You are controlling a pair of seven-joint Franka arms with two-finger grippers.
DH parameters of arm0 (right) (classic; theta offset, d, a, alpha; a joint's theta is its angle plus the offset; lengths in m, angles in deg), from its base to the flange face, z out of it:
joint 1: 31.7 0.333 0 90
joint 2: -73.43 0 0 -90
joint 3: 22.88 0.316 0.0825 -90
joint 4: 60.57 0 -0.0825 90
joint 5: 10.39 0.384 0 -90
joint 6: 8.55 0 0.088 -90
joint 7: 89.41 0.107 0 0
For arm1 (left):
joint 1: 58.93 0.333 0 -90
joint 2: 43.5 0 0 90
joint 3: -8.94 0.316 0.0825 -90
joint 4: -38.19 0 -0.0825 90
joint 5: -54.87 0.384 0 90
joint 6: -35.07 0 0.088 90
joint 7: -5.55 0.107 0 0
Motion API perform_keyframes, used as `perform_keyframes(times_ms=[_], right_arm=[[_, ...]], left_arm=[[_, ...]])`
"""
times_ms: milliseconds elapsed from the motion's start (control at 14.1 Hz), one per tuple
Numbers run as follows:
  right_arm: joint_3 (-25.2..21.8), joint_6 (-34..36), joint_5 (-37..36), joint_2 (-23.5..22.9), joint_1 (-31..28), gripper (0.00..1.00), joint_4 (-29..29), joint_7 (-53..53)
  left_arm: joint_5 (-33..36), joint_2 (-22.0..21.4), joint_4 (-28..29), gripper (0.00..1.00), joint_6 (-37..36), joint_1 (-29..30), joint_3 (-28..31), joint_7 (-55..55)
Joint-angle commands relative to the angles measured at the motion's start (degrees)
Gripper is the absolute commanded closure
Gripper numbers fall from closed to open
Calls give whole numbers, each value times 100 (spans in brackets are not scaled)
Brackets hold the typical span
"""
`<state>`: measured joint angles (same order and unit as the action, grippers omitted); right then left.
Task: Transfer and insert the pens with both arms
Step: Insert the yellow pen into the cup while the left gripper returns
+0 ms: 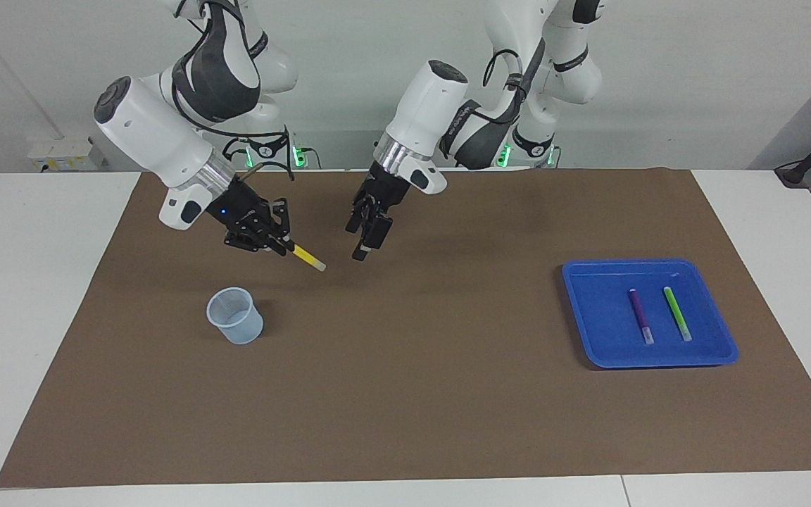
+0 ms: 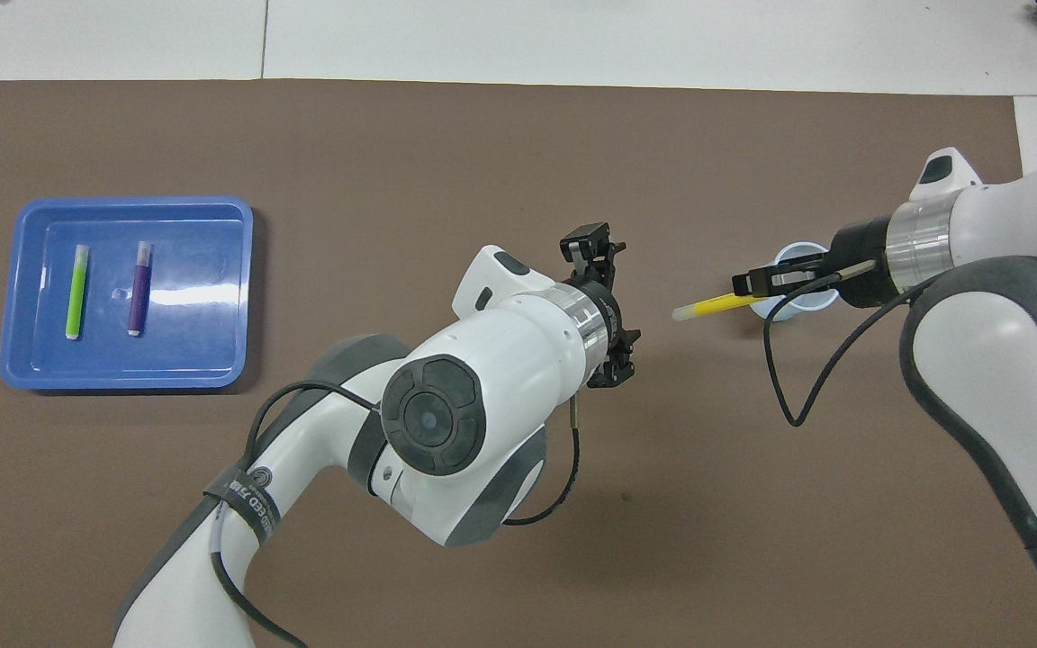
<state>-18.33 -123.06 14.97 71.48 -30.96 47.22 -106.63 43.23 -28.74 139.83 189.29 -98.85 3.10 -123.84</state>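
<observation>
You have the yellow pen [image 1: 303,255] clamped in the right gripper [image 1: 280,246] above the cup [image 1: 235,315], left gripper [image 1: 362,248] jaws open beside it; purple pen [image 1: 640,316] and green pen [image 1: 676,313] wait in the tray [image 1: 588,331].

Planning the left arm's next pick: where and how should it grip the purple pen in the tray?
Probably mid-barrel, coming straight down. The purple pen lies flat on the blue tray floor, apart from the green pen, so fingers fit on either side. Set the jaws across its long axis. The open left gripper is free; the right gripper holds the yellow pen.
</observation>
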Motion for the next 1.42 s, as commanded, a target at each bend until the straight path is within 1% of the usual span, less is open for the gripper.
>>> perform_keyframes(times_ms=[0,142,284,496,567,638,780,851,922,1064,1205,1276,1347], right_arm=[[46,165,-879,-147,-214,100,-267,-299],[28,218,-1364,-148,-354,100,-294,-500],[28,358,-1734,-148,-478,100,-364,-642],[11,237,-1955,-148,-513,100,-382,-599],[19,97,-2147,-148,-513,100,-330,-572],[19,0,-2253,-156,-513,100,-312,-563],[19,-54,-2263,-209,-513,100,-285,-519],[11,-124,-2280,-244,-513,100,-259,-519],[19,-238,-2333,-288,-513,100,-181,-519],[19,-501,-2351,-376,-496,100,-31,-510],[11,-581,-2360,-498,-496,100,-22,-362],[19,-642,-2368,-534,-496,97,-4,-300],[19,-687,-2360,-560,-496,93,13,-256]], left_arm=[[-31,-70,-187,0,-198,72,48,46],[30,-175,-197,0,-347,344,56,142],[39,-306,-206,0,-803,616,74,746],[39,-631,-206,0,-1699,1169,57,1607],[31,-728,-223,0,-1989,1319,83,2132],[-22,-764,-241,0,-2270,1538,74,2547],[-22,-860,-302,0,-2702,1777,91,2796],[-13,-878,-302,0,-2817,1908,92,3119],[-13,-896,-302,0,-2984,2005,92,3714],[-13,-1010,-232,0,-3519,2391,100,4935],[-5,-1028,-232,0,-3688,2725,100,5939],[30,-1071,-154,0,-3723,2840,127,6413],[31,-1167,65,0,-3715,3093,135,7149]])
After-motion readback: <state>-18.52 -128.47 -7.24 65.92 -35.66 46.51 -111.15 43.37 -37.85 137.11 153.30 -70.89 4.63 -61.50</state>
